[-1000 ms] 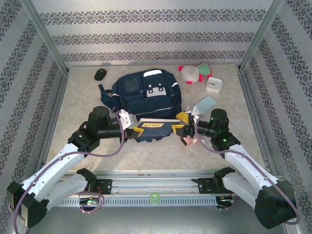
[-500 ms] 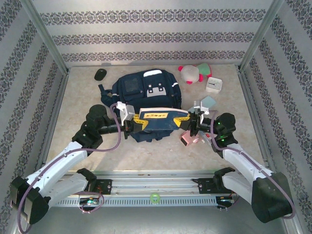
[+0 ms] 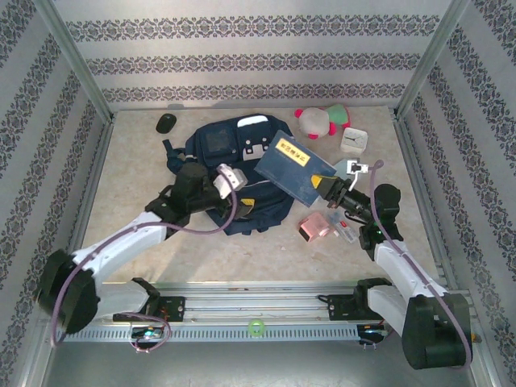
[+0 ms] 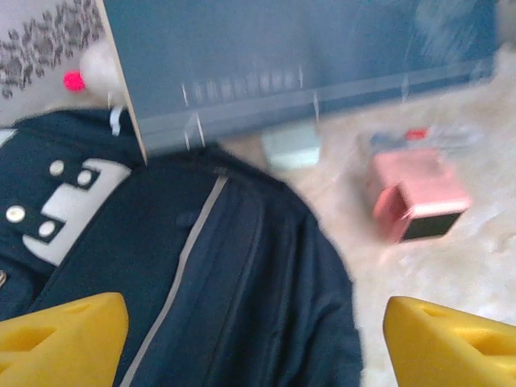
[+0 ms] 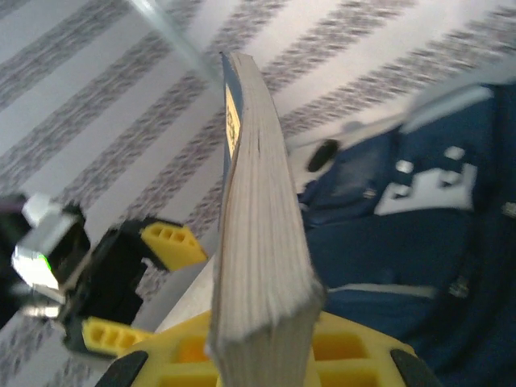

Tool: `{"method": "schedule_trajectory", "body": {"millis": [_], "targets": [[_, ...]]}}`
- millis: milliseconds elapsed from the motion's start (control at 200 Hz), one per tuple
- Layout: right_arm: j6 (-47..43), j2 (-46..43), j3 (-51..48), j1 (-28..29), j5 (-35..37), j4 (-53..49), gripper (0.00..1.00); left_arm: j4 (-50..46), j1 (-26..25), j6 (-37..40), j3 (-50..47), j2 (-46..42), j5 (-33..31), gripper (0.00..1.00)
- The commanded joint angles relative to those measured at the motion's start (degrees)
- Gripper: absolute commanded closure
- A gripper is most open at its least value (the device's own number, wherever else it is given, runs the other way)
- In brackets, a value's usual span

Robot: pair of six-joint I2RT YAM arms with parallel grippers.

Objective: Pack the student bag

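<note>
Left jaws: the left gripper [image 4: 258, 343] hangs spread wide above the bag, its yellow fingers [image 4: 64, 334] gripping nothing.
Right jaws: the right gripper [image 5: 262, 351] is clamped tight on one corner of a thick dark blue book with a yellow label [image 3: 292, 165], lifted and tilted.
Bag: the large navy fabric student bag [image 3: 242, 157] lies flat on the beige marbled table [image 3: 129, 169], midway across and nearer the far edge.
Book: it overhangs the bag's right side.
Nearby: what looks like a small pink box [image 3: 316, 226], toward the right edge.
</note>
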Motion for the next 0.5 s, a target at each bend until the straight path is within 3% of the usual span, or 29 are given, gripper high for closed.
{"method": "schedule_trajectory", "body": {"millis": [0,205,395,445,470,495], "targets": [[4.1,-2.3,1.4,-0.6,6.0,-5.6,1.0,-1.7,-0.8,10.6,2.8,6.7,-9.5,0.12],[3.1,-5.0,1.5,-0.6,7.2,-11.8,1.0,3.5,-0.6,13.6,8.9,20.6,-13.7,0.07],[1.7,-8.2,1.4,-0.6,8.7,-16.5,1.0,7.5,0.8,9.5,12.6,28.7,-16.3,0.07],[1.3,-8.8,1.3,-0.6,9.1,-17.4,1.0,7.8,1.1,9.3,12.8,29.4,-16.3,0.11],[1.1,-9.1,1.2,-0.6,9.2,-17.5,1.0,7.8,1.2,9.5,12.9,29.7,-16.3,0.17],[1.2,-9.3,1.1,-0.6,9.2,-17.7,1.0,7.8,1.3,9.6,12.8,29.7,-16.2,0.3]]}}
